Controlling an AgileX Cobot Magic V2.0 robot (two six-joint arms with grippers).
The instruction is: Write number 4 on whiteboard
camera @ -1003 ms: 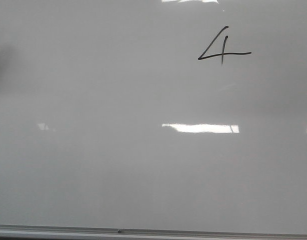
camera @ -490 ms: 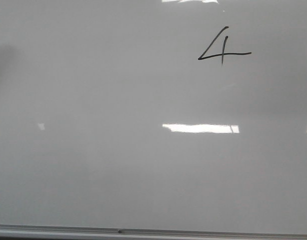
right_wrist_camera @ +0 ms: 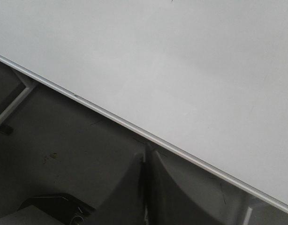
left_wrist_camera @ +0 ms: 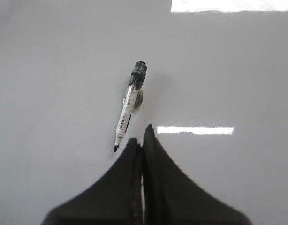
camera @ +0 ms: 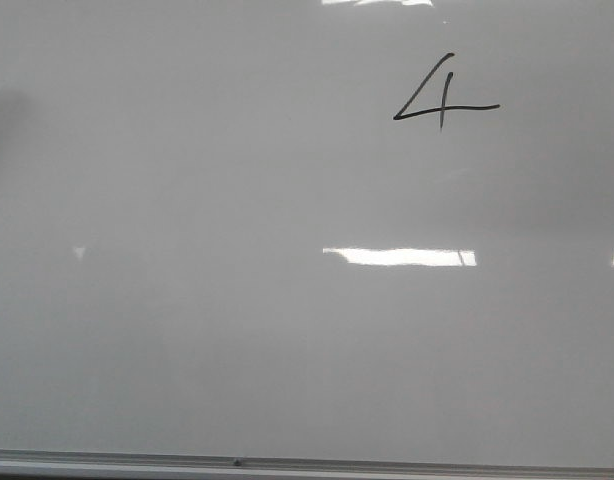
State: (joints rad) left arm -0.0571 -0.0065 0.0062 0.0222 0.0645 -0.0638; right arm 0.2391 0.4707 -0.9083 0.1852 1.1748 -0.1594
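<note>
Number 4 (camera: 445, 95) stood finished on whiteboard (camera: 237, 330), unchanged from a second before apart from a slight leftward shift in front view, marker (left_wrist_camera: 129, 111) lay uncapped just beyond clenched left end effector (left_wrist_camera: 143, 140), right end effector (right_wrist_camera: 146, 157) clenched over frame edge (right_wrist_camera: 134, 126).

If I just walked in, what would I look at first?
The black number 4, drawn near the upper right of the big whiteboard. Next, a marker with its cap off, lying on the board just beyond the left hand, whose fingers are pressed shut and empty.
</note>
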